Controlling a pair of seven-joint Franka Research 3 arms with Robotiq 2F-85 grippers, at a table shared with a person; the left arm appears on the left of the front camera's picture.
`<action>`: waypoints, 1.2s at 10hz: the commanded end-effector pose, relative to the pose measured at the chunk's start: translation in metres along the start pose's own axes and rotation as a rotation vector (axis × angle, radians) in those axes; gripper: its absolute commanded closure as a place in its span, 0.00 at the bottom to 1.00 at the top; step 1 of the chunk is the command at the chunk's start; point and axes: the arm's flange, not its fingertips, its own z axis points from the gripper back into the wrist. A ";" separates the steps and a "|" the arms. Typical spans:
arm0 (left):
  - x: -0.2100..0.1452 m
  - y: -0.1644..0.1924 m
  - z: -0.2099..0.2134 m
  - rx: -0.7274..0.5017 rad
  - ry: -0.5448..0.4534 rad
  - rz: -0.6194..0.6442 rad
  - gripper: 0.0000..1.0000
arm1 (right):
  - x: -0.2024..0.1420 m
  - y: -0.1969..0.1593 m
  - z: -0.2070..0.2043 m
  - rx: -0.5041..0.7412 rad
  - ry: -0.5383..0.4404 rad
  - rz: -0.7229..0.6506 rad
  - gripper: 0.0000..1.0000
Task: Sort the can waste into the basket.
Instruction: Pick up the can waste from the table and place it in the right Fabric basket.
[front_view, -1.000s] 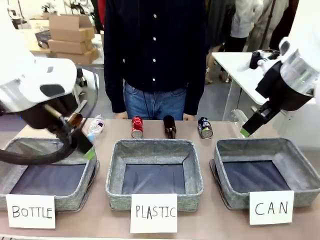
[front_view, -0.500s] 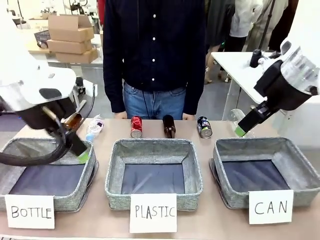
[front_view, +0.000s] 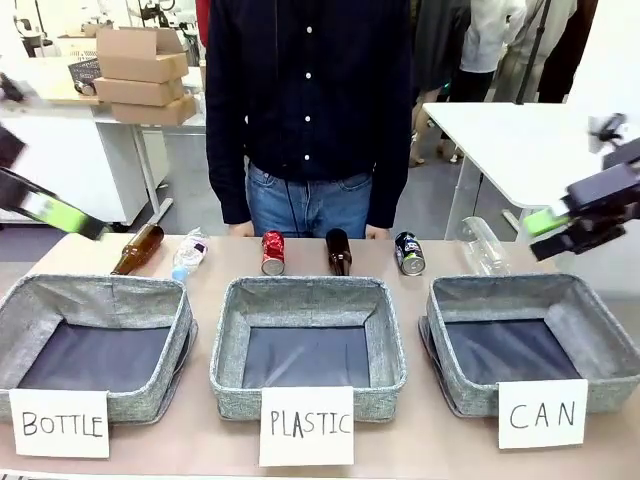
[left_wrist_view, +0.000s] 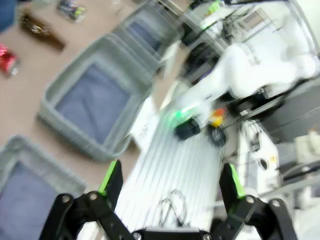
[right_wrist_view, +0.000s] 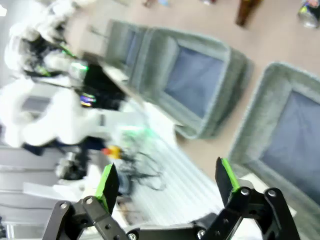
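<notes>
**Red can (front_view: 274, 253) and dark can (front_view: 408, 254) on the table (front_view: 420, 450); left gripper (left_wrist_view: 171, 175) and right gripper (right_wrist_view: 166, 172) both spread wide**

Both cans lie near the far edge of the table, just in front of the person (front_view: 310, 100). The red can is dented and sits beyond the far left corner of the middle basket (front_view: 225, 350), the one labelled PLASTIC. The dark can, with its print, sits beyond the gap between that basket and the CAN basket (front_view: 500, 288) on the robot's right. A brown bottle (front_view: 339, 252) lies between the two cans, apart from each. A clear plastic bottle (front_view: 482, 245) lies to the right of the dark can, behind the CAN basket's far wall. Further left, a second clear bottle (front_view: 189, 252) and a lying brown bottle (front_view: 138, 249) rest side by side behind the BOTTLE basket (front_view: 100, 290).

Neither can is in the CAN basket, and its dark floor shows in the front view. Its paper label (front_view: 542, 414) leans against the near wall.

The left gripper's own wrist view shows the jaws wide apart with nothing between the green pads. In the front view it is a blurred streak at the far left edge, raised above the table. The right gripper's jaws are likewise parted, holding nothing. In the front view it hangs at the far right edge, above and beyond the CAN basket's far right corner, with its fingers pointing toward the middle. Both grippers are well apart from the cans.
</notes>
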 end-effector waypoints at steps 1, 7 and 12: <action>-0.071 0.001 -0.001 -0.311 -0.412 0.118 0.00 | -0.014 -0.022 0.022 0.305 -0.251 -0.220 0.00; -0.042 0.022 0.072 -0.312 -0.539 0.104 0.00 | -0.013 -0.047 0.065 0.293 -0.338 -0.307 0.00; -0.042 0.022 0.072 -0.312 -0.539 0.104 0.00 | -0.017 -0.044 0.065 0.278 -0.318 -0.338 0.00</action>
